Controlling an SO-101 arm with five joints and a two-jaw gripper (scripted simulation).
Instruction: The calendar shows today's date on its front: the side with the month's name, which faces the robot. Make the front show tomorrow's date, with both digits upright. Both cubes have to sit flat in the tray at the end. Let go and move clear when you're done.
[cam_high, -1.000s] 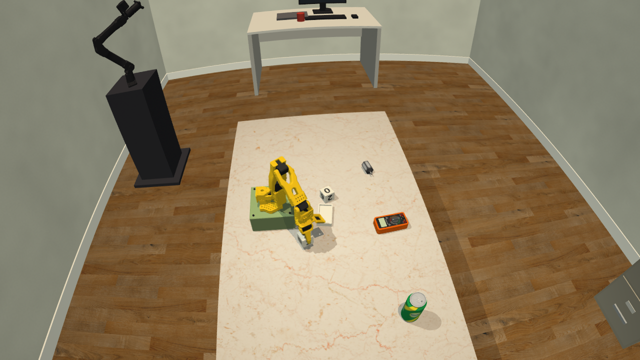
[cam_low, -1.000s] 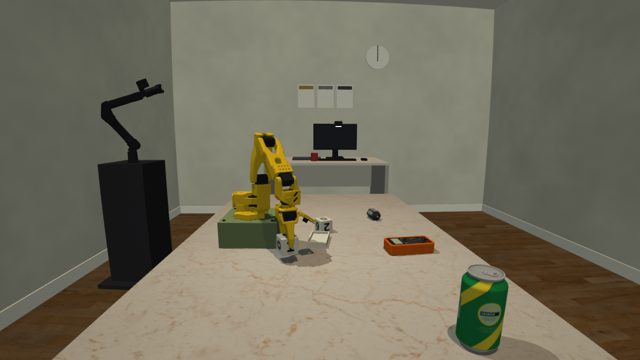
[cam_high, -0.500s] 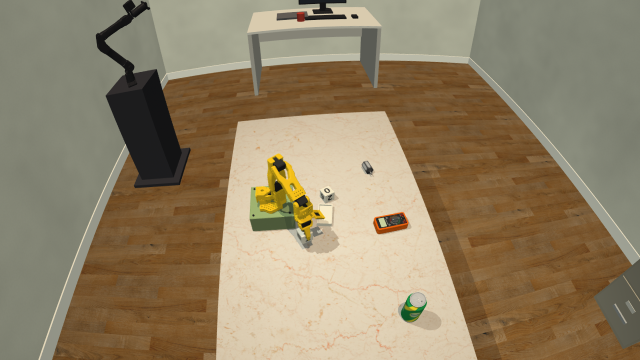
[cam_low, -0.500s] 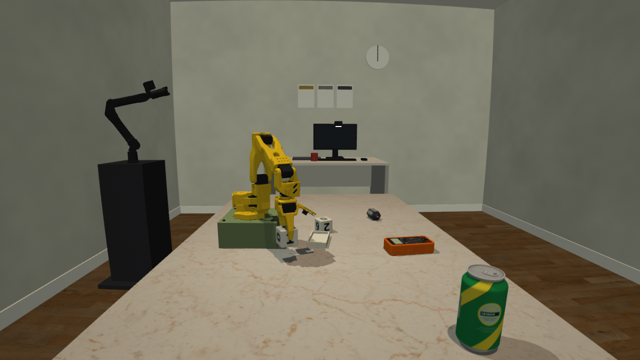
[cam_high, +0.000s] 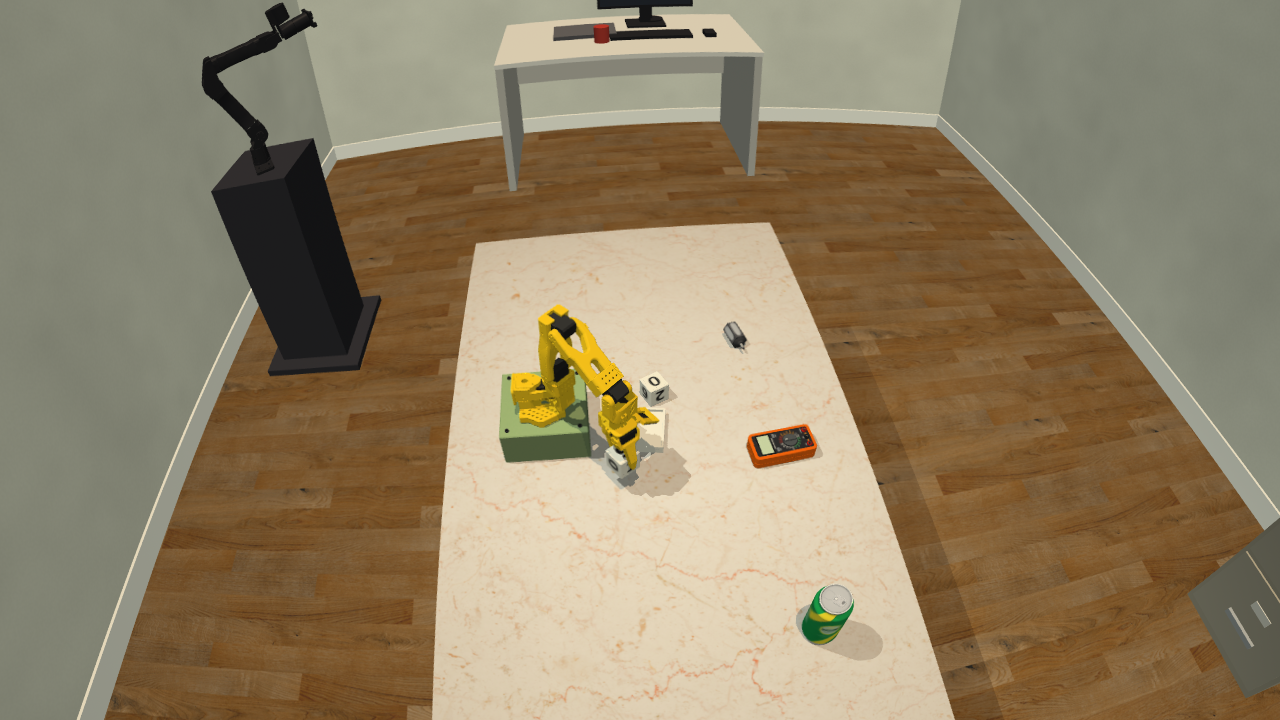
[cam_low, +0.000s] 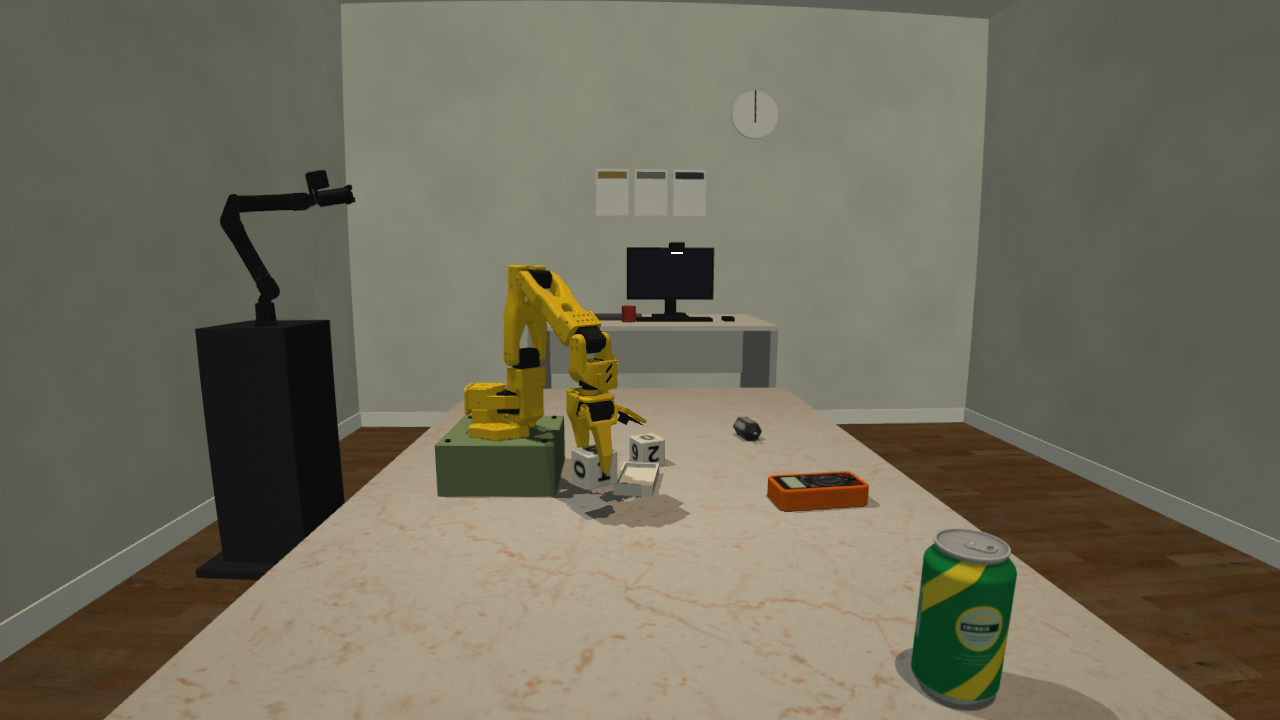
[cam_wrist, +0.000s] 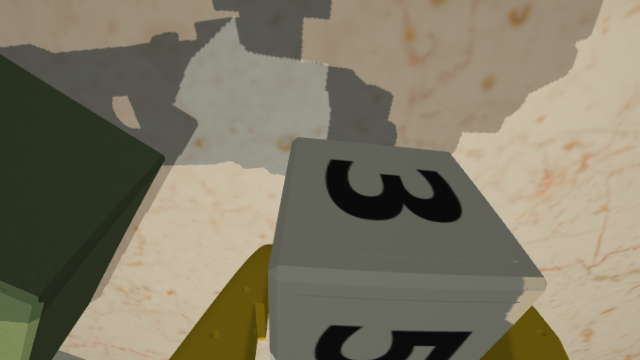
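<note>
My gripper (cam_high: 623, 458) (cam_low: 593, 463) (cam_wrist: 400, 310) is shut on a white cube (cam_high: 615, 462) (cam_low: 584, 468) (cam_wrist: 390, 240) and holds it above the table, beside the green base. In the wrist view this cube shows a 3 and part of a 5, both lying sideways. The exterior view shows a 0 on its left face. The tray (cam_high: 662, 434) (cam_low: 636, 491) has no cube in it and lies to the right of the held cube. The other white cube (cam_high: 654, 389) (cam_low: 646, 450) stands on the table behind the tray, with a 0 on top and a 2 and a 6 on its sides. The month's name is not visible.
The green base block (cam_high: 546, 447) (cam_low: 501, 470) (cam_wrist: 65, 150) is close to the held cube. An orange multimeter (cam_high: 781, 445) (cam_low: 817, 491) lies to the right. A small dark motor (cam_high: 734, 334) (cam_low: 746, 428) lies farther back. A green can (cam_high: 827, 614) (cam_low: 964, 617) stands at the front right.
</note>
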